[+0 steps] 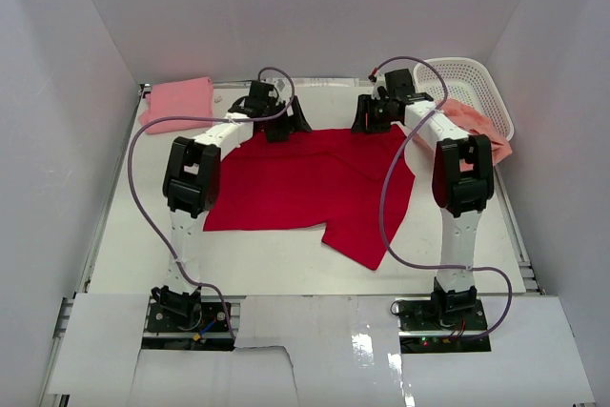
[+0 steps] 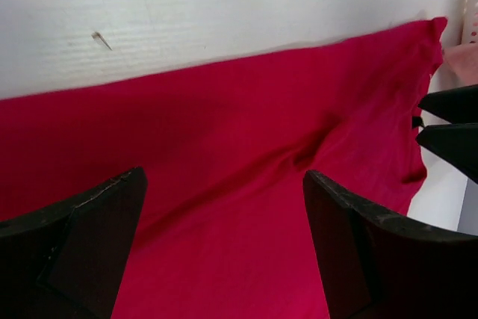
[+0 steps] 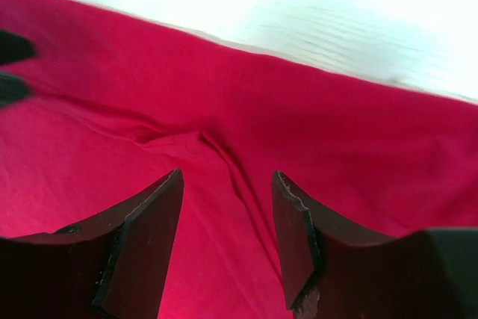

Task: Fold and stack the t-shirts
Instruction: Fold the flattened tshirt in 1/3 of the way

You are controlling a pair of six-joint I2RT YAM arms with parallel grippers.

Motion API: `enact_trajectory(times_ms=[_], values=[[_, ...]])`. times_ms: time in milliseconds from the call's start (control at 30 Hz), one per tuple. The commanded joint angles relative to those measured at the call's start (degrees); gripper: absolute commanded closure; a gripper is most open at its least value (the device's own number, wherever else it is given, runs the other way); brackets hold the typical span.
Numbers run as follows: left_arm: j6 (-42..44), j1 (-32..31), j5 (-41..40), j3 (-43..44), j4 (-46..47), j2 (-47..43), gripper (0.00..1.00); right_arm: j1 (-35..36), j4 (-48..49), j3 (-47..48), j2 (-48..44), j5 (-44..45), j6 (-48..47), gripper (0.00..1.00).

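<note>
The bright red t-shirt [image 1: 315, 183] lies spread on the white table, one sleeve pointing toward the front right. It fills the left wrist view [image 2: 246, 184] and the right wrist view [image 3: 239, 155]. My left gripper [image 1: 286, 121] is open over the shirt's far left edge, holding nothing [image 2: 224, 177]. My right gripper [image 1: 367, 119] is open over the far right edge, holding nothing [image 3: 228, 177]. The light pink t-shirt [image 1: 178, 102] lies folded at the far left corner. The salmon-peach t-shirt [image 1: 481, 126] hangs over the basket's near rim at the right.
A white plastic lattice basket [image 1: 472, 78] stands at the far right corner. White walls enclose the table on three sides. The right gripper's black fingertips [image 2: 448, 121] show at the right edge of the left wrist view.
</note>
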Motion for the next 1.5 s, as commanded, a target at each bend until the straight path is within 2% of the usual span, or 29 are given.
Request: enact_trajectory(times_ms=[0,167,500,600,633,700,733,833,1100,1467], values=[[-3.7,0.3,5.8,2.4,2.3,-0.7,0.04,0.0,3.0,2.9,2.7,-8.5,-2.2,0.42],[-3.4,0.3,6.7,1.6,2.5,-0.3,0.04,0.2,3.9,5.1,7.0,-13.3,-1.5,0.42],[-2.8,0.3,6.4,-0.7,2.7,-0.4,0.04,1.0,5.1,4.3,9.8,-16.2,-1.2,0.44],[-2.3,0.2,6.0,-1.7,2.5,-0.8,0.04,1.0,5.0,4.3,10.2,-16.7,-1.3,0.51],[-2.2,0.3,5.8,-2.0,2.5,-1.0,0.04,1.0,5.0,4.4,10.2,-16.7,-1.3,0.61],[-1.9,0.3,5.5,-2.5,2.5,-1.2,0.04,1.0,4.9,3.7,9.7,-17.3,-1.3,0.71],[-1.9,0.3,5.5,-2.7,2.6,-1.2,0.04,1.1,5.1,3.5,9.4,-17.4,-1.3,0.80],[-1.9,0.3,5.5,-3.0,2.6,-1.2,0.04,1.1,5.2,2.2,8.2,-18.1,-1.1,0.86],[-1.9,0.2,5.3,-4.4,2.5,-1.8,0.04,1.2,5.1,-2.4,3.7,-20.4,-0.2,0.92],[-1.3,-0.4,4.4,-5.9,2.6,-2.6,0.04,2.1,5.5,-9.6,-0.8,-26.1,1.2,0.92]])
